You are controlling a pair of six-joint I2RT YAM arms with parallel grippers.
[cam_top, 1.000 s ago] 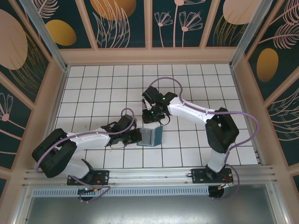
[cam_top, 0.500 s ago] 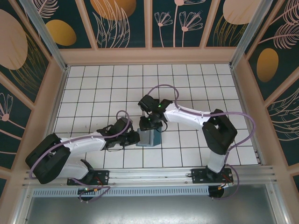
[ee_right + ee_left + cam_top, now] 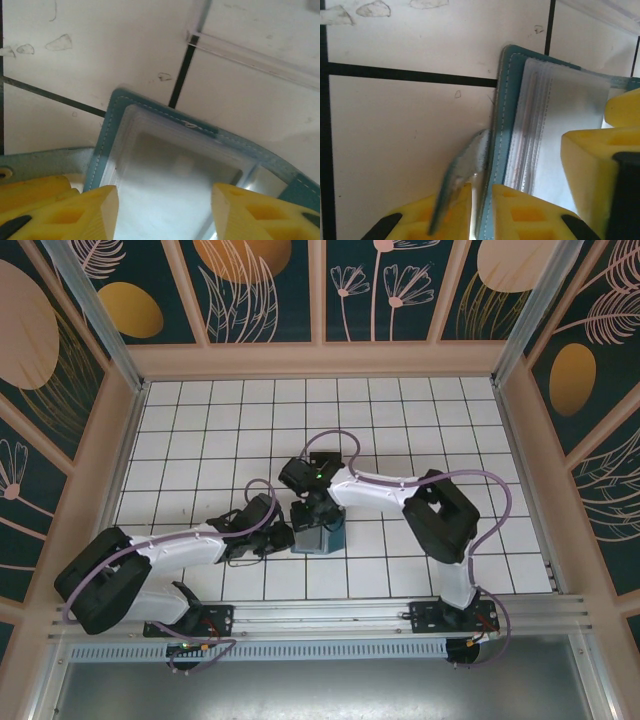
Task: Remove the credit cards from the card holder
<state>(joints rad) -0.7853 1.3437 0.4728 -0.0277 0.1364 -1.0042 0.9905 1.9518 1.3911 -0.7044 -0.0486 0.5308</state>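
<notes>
The card holder (image 3: pixel 325 538) lay open near the table's (image 3: pixel 400 430) front middle, its stitched long edge running away from the left gripper (image 3: pixel 481 212), which was slightly open around that cover edge, while the right gripper (image 3: pixel 165 210) hung wide-jawed above its sleeves, with a clear box behind the holder and bare tiles elsewhere.

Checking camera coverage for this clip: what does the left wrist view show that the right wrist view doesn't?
Left wrist: the left gripper slightly open around the wallet's cover edge. Right wrist: the right gripper open over the clear sleeves, and the edge of a clear box beyond. Both: the open teal wallet on the white tiled table.
</notes>
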